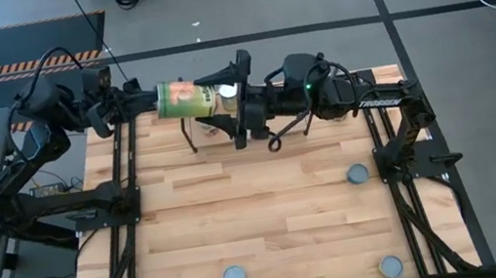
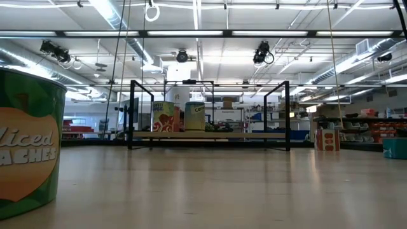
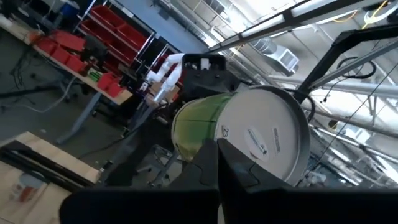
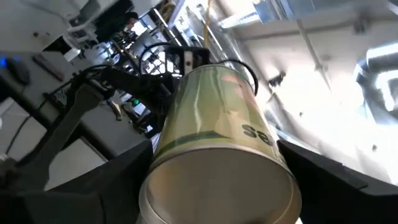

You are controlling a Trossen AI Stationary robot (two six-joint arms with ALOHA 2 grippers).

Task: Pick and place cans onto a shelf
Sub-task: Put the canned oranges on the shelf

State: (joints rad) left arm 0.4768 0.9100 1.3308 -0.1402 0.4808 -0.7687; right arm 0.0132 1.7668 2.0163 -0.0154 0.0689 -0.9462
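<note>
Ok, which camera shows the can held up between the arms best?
Right wrist view: the can fills it, label and metal end clear. The high view shows it small, sideways between left claw and right claw. The left wrist view shows its pale end, partly blocked. The low view misses it.

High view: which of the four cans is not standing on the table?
The green-and-orange can, lying sideways in the air between the left gripper and the right gripper. The other three cans stand upright on the table.

One can [image 1: 185, 100] sideways above the shelf [image 1: 212, 130] at the table's [image 1: 268, 205] far edge, between both claws.
</note>
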